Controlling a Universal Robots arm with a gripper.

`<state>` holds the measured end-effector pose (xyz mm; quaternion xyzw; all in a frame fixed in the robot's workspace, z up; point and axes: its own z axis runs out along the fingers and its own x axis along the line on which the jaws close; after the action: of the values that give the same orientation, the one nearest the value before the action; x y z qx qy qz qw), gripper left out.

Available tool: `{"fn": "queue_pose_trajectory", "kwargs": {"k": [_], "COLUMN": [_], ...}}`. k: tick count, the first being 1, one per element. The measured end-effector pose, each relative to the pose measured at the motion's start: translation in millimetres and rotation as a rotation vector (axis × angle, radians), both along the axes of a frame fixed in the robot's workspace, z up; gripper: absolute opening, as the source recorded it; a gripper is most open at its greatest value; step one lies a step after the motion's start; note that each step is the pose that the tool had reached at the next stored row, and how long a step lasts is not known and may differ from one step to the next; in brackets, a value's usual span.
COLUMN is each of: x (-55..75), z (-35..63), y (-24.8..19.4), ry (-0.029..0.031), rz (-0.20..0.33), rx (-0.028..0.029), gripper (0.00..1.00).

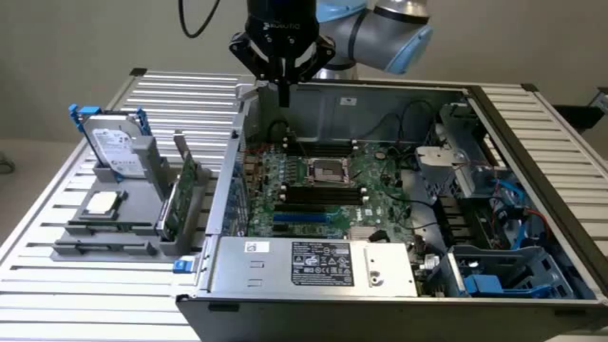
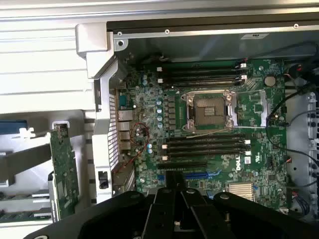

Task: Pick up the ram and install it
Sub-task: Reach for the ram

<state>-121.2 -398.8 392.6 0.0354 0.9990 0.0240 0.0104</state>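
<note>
- Ram (image 1: 109, 228) is what you're after, and as far as I can make out it's the thin stick parked in the grey tray (image 1: 105, 251), outside the case (image 1: 221, 214) on the exterior view's left, at the tray's near end. It's small in the exterior view, so take that with a grain of salt.
- Its long axis runs crosswise to the green expansion card (image 1: 179, 189) standing between it and the case wall. That puts it roughly parallel to the black motherboard slots (image 1: 323, 191) inside the case.
- From your gripper (image 1: 283, 101), the ram lies out past the case's left wall and toward the near side. So you're well apart from it, with the card and the wall in between.
- The gripper hangs over the left part of the motherboard, pointing straight down.
- Fingers look pinched together in both views. I see nothing green between them, so I'd call it clenched on nothing and touching nothing.
- Only one arm here, so no question of who's nearer.
</note>
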Motion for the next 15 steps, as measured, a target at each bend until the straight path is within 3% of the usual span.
{"fn": "queue_pose_trajectory", "kwargs": {"k": [15], "x": [-1.1], "z": [0.0], "y": [0.0], "ry": [0.0], "rz": [0.0], "rx": [-0.0001], "gripper": [0.11]}}
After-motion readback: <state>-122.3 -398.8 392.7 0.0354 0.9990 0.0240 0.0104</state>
